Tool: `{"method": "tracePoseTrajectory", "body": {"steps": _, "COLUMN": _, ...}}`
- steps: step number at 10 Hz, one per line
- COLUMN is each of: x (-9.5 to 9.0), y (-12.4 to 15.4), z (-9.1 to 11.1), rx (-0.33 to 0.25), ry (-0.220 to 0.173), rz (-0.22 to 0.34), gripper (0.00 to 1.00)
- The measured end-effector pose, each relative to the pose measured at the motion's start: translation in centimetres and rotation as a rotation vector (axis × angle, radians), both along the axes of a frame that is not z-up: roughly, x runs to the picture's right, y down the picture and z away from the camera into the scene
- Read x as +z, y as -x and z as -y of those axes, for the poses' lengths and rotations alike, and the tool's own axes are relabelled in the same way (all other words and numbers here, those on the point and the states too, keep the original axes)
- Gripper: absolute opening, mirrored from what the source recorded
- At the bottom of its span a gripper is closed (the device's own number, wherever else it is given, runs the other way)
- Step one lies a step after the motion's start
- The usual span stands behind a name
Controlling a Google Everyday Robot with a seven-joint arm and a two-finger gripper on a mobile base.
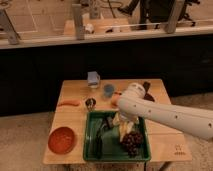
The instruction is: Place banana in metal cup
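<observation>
The yellow banana (pixel 123 128) lies in the green tray (pixel 90 136), next to a dark grape bunch (pixel 132 142). My gripper (pixel 121 120) hangs from the white arm (pixel 170 118), which reaches in from the right. It is above the tray, right over the banana's upper end, and the wrist hides part of the banana. The small shiny metal cup (pixel 90 103) stands on the wooden table (pixel 70 122) just behind the tray's back left corner, apart from the gripper.
A light blue cup (pixel 108 91) and a pale box (pixel 93 78) stand at the back. An orange carrot (pixel 69 103) lies left of the metal cup. An orange bowl (pixel 62 139) sits front left. A dark item (pixel 98 143) lies in the tray's left side.
</observation>
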State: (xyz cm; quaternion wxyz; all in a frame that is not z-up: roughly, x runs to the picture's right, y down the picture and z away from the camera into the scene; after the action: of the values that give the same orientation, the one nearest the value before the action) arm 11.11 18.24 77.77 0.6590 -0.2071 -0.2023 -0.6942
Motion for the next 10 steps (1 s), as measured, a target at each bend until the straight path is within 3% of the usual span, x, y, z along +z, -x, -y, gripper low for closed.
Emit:
{"method": "tracePoseTrajectory", "body": {"steps": 4, "x": 1.3, "y": -0.6, "z": -0.9, "rx": -0.009, "ry": 0.021, "rz": -0.029, "gripper": 0.80}}
{"method": "tracePoseTrajectory", "body": {"steps": 10, "x": 3.1, "y": -1.0, "z": -2.5, "rx": -0.011, "ry": 0.067, "rz": 0.003, "gripper": 0.80}}
